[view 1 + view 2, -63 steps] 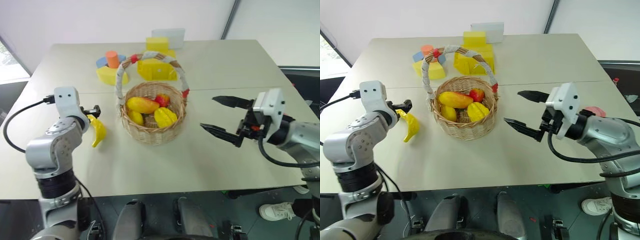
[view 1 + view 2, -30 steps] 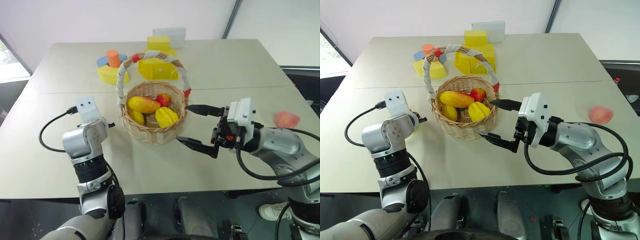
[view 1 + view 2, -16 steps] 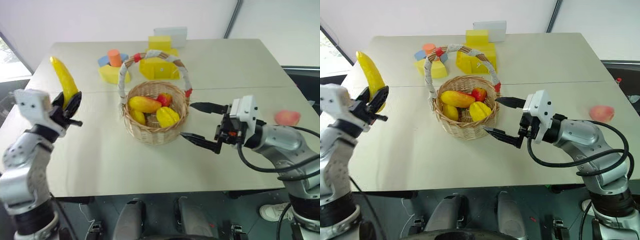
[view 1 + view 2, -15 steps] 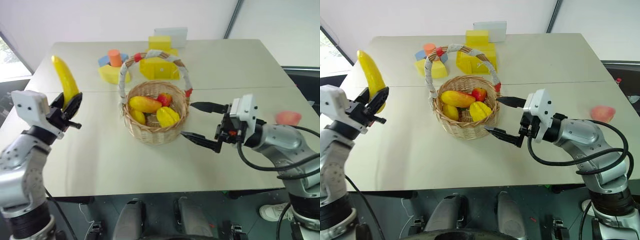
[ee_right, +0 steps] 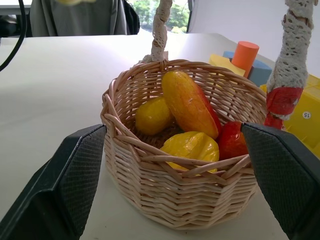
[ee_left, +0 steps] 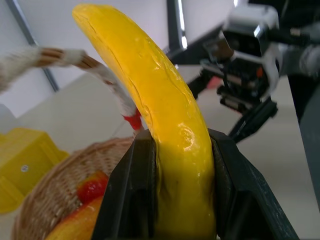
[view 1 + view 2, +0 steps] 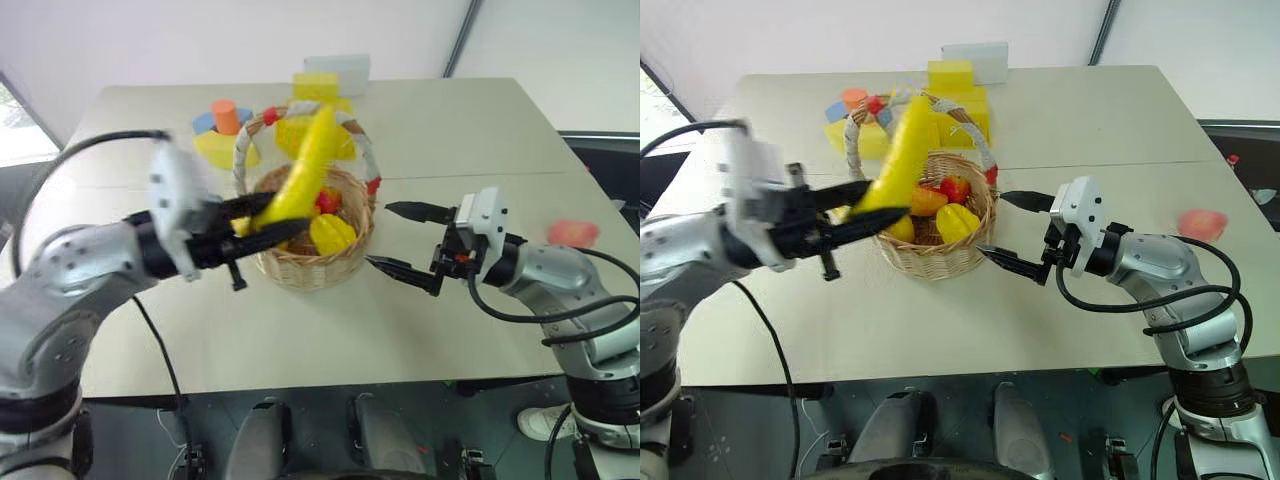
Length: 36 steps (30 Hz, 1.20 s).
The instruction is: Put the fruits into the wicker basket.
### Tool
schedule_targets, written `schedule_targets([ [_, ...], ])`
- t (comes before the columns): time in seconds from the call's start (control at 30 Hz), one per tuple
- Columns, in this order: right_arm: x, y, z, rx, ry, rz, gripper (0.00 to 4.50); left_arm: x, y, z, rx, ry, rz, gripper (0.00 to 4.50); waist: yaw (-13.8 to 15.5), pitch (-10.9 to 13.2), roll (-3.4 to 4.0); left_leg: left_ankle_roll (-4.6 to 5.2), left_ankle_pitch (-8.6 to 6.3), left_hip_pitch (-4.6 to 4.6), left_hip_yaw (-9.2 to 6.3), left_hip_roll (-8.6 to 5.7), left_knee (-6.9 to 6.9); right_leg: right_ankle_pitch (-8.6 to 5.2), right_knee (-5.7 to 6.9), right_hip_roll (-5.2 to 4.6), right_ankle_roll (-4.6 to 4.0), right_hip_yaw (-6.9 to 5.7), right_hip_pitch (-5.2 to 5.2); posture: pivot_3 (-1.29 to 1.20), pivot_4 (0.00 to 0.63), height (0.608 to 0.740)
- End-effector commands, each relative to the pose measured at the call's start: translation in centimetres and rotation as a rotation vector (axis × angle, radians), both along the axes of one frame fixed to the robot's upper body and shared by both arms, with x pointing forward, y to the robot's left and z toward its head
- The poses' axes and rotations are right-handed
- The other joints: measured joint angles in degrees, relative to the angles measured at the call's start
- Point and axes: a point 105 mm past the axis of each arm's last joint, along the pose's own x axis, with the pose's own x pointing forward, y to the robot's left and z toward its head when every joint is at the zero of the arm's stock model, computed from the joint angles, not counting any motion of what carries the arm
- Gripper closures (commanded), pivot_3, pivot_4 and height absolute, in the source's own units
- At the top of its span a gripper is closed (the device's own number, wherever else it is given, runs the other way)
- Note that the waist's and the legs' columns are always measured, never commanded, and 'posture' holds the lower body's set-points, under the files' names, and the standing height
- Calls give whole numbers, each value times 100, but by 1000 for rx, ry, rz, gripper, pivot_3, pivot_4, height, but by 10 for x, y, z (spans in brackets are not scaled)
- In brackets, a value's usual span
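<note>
Now banana point(image 7: 300, 182) in left gripper point(image 7: 262, 222), apparently tip up-right.

A lab or test room (bare white walls, plain table point(image 7: 480, 120)).

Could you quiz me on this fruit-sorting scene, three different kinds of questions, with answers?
1. True or false: the left gripper is shut on the banana.
2. Which fruit lies on the table away from the wicker basket? A) the peach B) a mango C) a starfruit
3. Fill in: the right gripper has its fingers ____, beside the basket.

Key: 1 true, its fingers clamp the banana's lower end. 2 A, it lies on the table beyond the right arm. 3 open, holding nothing.
</note>
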Motion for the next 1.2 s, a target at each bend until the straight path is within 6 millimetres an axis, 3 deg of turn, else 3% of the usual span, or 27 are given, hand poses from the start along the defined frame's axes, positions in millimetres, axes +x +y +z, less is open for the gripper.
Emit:
schedule_targets([
  [0.03,-3,-5,10,10,-64,-36,0,21,-13,-7,99,-83,10,3636,8,0,0,0,0,3,0,-1,1,0,-2,1,0,0,5,0,150,740],
  [0.23,-5,-10,9,10,-71,-81,0,48,-16,-21,212,-171,10,3636,-13,1,1,1,0,1,4,1,-1,-1,-4,11,-1,4,-3,0,150,740],
  [0.37,-5,-15,7,2,-72,-115,0,53,-19,-20,193,-192,-10,1669,6,1,1,1,0,-5,3,12,0,-1,-1,13,-1,3,-8,0,150,740],
  [0.47,-1,-29,7,-13,-71,-179,0,47,-21,-17,168,-209,-53,99,7,1,1,1,0,-6,5,11,1,-1,-2,7,-1,4,-7,0,150,740],
  [0.57,5,-51,3,-46,-56,-269,0,40,-21,-14,116,-171,-86,40,7,1,1,1,0,-6,5,11,1,-1,-1,6,0,5,-7,0,150,740],
  [0.77,34,-142,-10,-95,14,-683,0,9,-34,-10,-37,-45,-240,40,6,1,1,1,0,-5,7,11,3,-1,-1,3,0,7,-5,0,150,740],
  [0.83,45,-181,-17,-130,21,-880,0,4,-43,-15,-79,12,-270,40,4,1,1,2,0,0,8,11,3,-1,0,4,0,8,-1,0,150,740],
  [0.9,53,-207,-22,-139,42,-1008,0,3,-51,-17,-121,46,-283,40,-1,1,1,2,0,3,11,10,5,-1,1,4,0,11,2,0,150,740],
  [1.07,64,-255,-38,-125,86,-1242,0,7,-67,-23,-159,100,-284,40,-15,-2,8,1,1,7,18,5,4,-1,4,12,0,15,1,0,150,740],
  [1.2,70,-274,-45,-73,102,-1336,0,12,-70,-33,-154,119,-250,40,-27,-4,12,1,1,7,20,4,4,-1,4,14,0,18,0,0,150,740],
])
